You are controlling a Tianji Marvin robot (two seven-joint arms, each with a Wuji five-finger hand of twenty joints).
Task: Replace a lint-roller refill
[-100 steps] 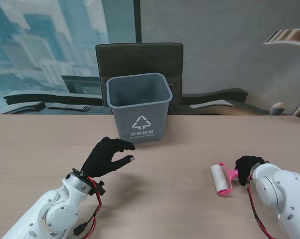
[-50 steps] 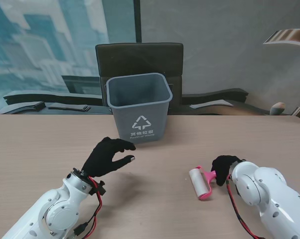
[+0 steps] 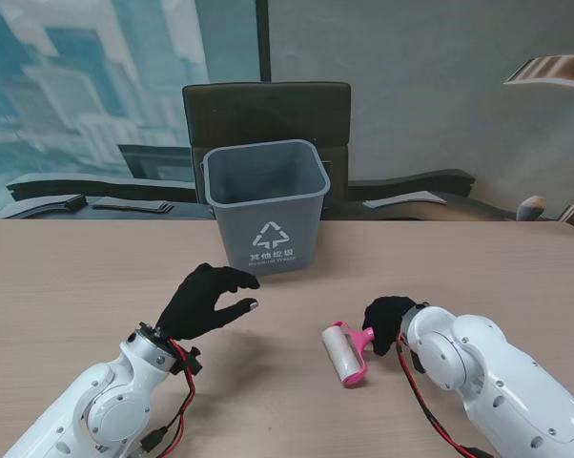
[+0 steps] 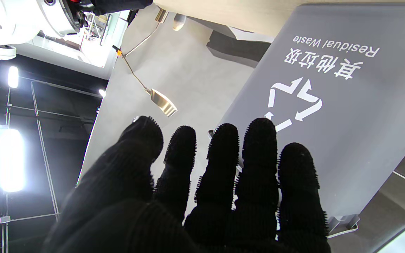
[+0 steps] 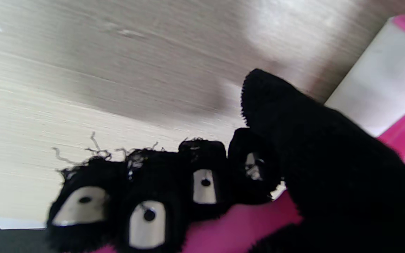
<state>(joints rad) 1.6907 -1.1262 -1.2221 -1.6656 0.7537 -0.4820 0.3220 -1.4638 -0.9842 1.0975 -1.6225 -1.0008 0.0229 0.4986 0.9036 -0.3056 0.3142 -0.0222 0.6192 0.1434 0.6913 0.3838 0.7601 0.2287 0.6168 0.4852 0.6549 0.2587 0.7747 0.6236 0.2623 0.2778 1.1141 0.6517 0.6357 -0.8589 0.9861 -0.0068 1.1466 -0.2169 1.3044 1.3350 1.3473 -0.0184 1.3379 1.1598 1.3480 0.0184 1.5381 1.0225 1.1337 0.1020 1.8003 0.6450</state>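
A: What is on the tabletop (image 3: 68, 277)?

B: A pale wood tabletop, seen from the stand's camera. A grey bin (image 3: 266, 203) stands at the far middle, with a white recycling mark on the side facing me. Behind it is a dark chair (image 3: 266, 107).

A: Where is the lint roller?

B: The roller (image 3: 346, 352) is right of centre, nearer to me than the bin and well apart from it. It has a white roll (image 3: 339, 352) in a pink frame with a pink handle (image 3: 362, 337). The roll end sits low at the tabletop; whether it touches, I cannot tell.

A: Which hand has it?

B: The right hand (image 3: 390, 323), in a black glove. Its fingers are curled tight around the pink handle. The right wrist view shows 4 fingertips (image 5: 205, 186) folded over the pink plastic, the thumb across them, and the white roll (image 5: 378, 95) just beyond. That view is a little blurred.

A: And the left hand?

B: The left hand (image 3: 205, 300) is left of centre, raised off the tabletop, holding nothing. Its fingers are spread and slightly bent, pointing toward the bin. In the left wrist view, all 5 gloved fingers (image 4: 258, 165) fan out with gaps between them, only some of them in front of the bin's grey wall (image 4: 346, 116). It touches neither bin nor roller.
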